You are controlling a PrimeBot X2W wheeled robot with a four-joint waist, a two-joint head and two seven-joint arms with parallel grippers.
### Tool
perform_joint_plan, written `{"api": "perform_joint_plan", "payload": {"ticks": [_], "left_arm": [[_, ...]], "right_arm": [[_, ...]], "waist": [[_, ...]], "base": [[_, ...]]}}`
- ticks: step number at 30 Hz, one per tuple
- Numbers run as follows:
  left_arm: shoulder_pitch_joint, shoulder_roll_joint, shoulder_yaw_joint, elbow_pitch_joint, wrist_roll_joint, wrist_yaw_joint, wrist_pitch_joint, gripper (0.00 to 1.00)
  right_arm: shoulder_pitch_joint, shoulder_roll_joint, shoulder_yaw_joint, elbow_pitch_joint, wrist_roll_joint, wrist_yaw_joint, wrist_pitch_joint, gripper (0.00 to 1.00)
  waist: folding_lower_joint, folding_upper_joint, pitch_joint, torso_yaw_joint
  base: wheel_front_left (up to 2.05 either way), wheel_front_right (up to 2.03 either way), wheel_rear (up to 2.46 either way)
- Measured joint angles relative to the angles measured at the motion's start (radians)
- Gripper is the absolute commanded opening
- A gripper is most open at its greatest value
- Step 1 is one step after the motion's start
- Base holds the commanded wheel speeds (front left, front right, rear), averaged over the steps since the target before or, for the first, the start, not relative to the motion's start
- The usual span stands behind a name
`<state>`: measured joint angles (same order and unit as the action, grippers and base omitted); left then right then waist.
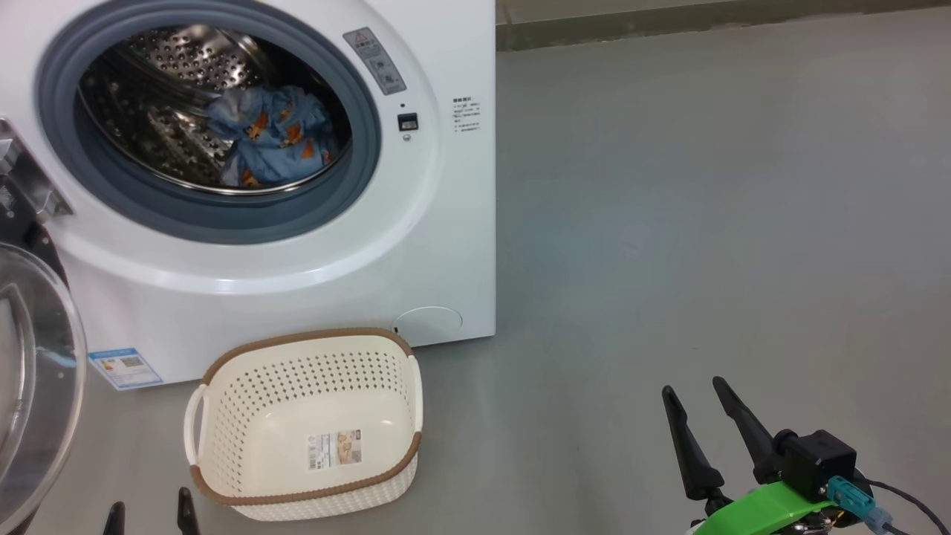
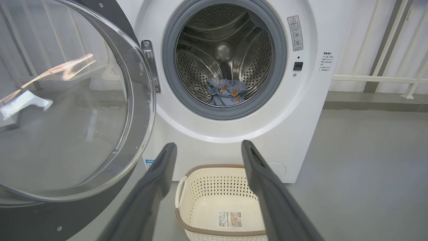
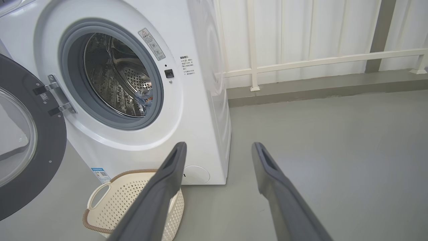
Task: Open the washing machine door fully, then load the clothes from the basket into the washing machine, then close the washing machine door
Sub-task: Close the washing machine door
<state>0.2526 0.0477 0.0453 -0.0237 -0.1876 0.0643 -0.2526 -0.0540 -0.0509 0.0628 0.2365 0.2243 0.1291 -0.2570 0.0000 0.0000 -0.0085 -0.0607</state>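
Observation:
The white washing machine (image 1: 453,223) stands at the left with its door (image 1: 33,379) swung wide open to the left; the door's glass bowl (image 2: 63,100) looms large in the left wrist view. Blue bear-print clothes (image 1: 271,137) lie bunched in the steel drum (image 2: 227,90). The cream basket (image 1: 304,423) sits on the floor in front of the machine, holding nothing but its label sticker. My left gripper (image 1: 148,513) is open at the bottom edge, left of the basket. My right gripper (image 1: 698,397) is open over bare floor, far right of the basket.
Grey floor (image 1: 706,223) stretches to the right of the machine. A low kerb and a white railing (image 3: 301,63) run along the back wall. The open door's black rim (image 3: 50,157) takes up the space left of the machine.

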Motion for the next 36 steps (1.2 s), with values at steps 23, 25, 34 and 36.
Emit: {"api": "perform_joint_plan", "payload": {"ticks": [23,25,34,36], "left_arm": [[0.001,0.000,0.028,0.021,-0.031,-0.014,0.000,1.00],[0.002,0.000,0.029,0.021,-0.042,-0.004,0.000,1.00],[0.011,-0.001,0.027,0.004,-0.060,0.038,0.000,1.00],[0.013,0.000,0.026,0.002,-0.081,0.041,0.000,1.00]], "right_arm": [[0.046,0.000,0.009,-0.012,0.000,0.000,0.000,1.00],[0.051,0.000,0.014,-0.012,-0.001,0.000,0.000,1.00],[0.056,0.001,0.026,-0.021,-0.003,0.000,0.000,1.00],[0.056,0.001,0.032,-0.023,-0.003,0.000,0.000,1.00]], "waist": [[0.0000,0.0000,-0.020,0.196],[0.0000,0.0000,-0.023,0.224],[0.0000,0.0000,-0.033,0.358],[0.0000,0.0000,-0.035,0.389]], "base": [[0.00,0.00,0.00],[0.00,0.00,0.00],[0.00,0.00,0.00],[0.00,0.00,0.00]]}}
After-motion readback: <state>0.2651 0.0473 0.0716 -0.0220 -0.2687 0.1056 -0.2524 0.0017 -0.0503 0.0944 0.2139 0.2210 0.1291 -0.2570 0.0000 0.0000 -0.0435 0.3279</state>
